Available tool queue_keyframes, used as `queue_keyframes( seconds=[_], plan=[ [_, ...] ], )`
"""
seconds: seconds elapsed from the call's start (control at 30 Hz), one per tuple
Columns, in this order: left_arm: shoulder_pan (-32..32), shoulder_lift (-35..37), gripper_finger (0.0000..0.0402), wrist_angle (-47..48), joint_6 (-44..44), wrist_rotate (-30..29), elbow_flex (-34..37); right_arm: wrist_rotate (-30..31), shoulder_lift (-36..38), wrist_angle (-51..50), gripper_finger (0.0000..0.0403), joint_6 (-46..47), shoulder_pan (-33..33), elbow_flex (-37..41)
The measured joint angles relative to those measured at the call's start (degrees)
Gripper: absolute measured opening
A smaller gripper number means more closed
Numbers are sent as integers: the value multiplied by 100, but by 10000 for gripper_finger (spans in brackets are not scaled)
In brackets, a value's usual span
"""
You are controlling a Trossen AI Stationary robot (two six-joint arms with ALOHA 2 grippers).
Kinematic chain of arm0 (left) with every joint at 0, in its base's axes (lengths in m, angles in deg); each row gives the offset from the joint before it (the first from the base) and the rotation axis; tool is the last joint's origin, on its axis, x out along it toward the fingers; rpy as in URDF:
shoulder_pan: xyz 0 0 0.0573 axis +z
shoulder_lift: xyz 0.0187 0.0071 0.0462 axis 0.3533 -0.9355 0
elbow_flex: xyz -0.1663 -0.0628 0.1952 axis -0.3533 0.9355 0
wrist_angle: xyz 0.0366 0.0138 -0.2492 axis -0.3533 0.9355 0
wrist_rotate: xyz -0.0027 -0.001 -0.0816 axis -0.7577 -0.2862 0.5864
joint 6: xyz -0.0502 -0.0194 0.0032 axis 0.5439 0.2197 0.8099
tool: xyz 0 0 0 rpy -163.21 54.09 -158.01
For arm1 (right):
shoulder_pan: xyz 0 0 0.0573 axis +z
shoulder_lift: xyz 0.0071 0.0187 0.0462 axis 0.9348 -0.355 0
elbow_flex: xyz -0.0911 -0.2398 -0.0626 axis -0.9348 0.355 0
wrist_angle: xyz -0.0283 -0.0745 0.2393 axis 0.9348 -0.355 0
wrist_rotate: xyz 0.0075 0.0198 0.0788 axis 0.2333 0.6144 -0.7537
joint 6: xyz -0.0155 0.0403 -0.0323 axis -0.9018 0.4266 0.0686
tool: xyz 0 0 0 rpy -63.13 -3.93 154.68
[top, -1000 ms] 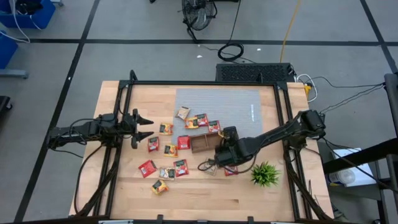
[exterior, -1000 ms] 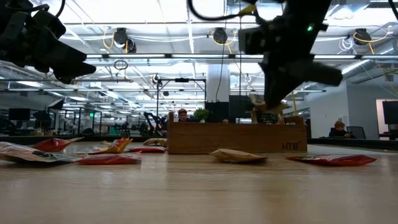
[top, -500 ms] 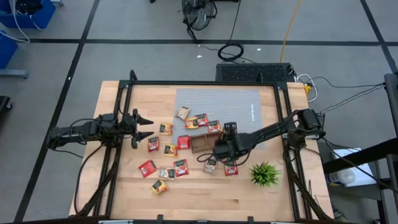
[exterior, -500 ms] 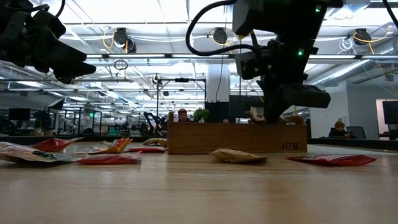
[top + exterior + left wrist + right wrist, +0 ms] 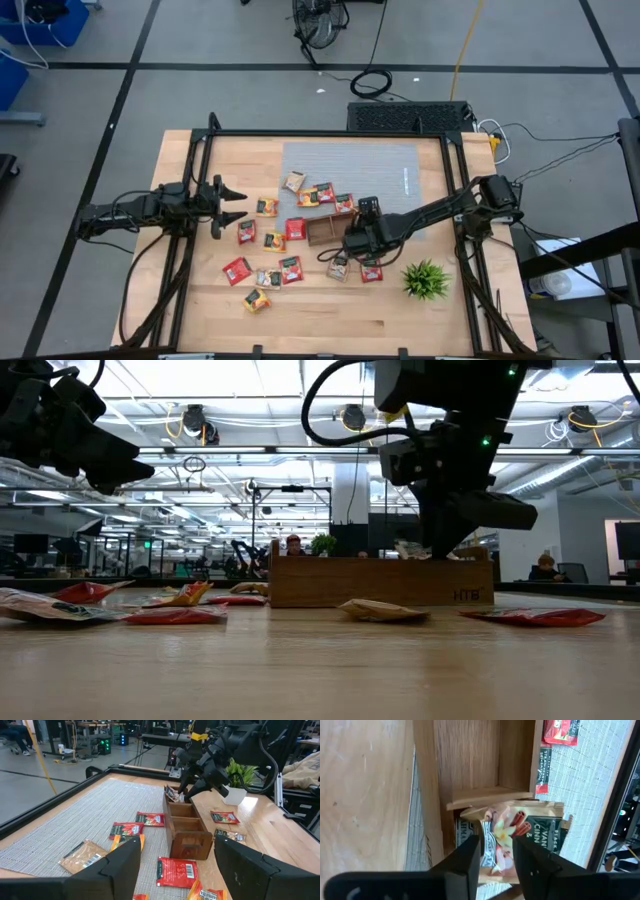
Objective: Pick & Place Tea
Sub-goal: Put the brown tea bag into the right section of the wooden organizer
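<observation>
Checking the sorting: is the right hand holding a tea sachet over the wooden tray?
No: right hand is releasing a pale sachet into the tray.

Overhead, table-level, 2 wrist cams

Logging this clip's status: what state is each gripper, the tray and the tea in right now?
Right gripper: opening, releasing a pale sachet, over the tray's end compartment.
Left gripper: open, waiting at the table's left side.
Wooden tray: upright, sachets in its far compartment.
Loose sachets: lying flat on the table.
</observation>
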Motion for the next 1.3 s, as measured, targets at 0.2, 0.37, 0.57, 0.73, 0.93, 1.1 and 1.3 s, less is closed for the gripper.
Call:
queue_keyframes(
  seconds=[0.2,0.37,0.57,0.73,0.93,1.1,1.3],
  plan=[
    [-2,2,253,0,0,0,0,-2,145,-345,123,-52,0,-262],
    [0,1,253,0,0,-1,1,-2,289,-537,119,-170,0,-499],
    [0,0,253,0,0,0,0,-204,370,-446,118,-167,-36,-753],
    [0,2,253,0,-2,0,0,-1205,415,-273,103,-142,-288,-666],
    [0,1,253,0,-1,-1,1,-1504,415,-178,38,-294,-632,-509],
    [0,0,253,0,0,0,0,-1828,415,-147,6,-308,-831,-319],
    [0,2,253,0,0,0,0,-2110,415,13,1,-504,-878,-177]
  ],
)
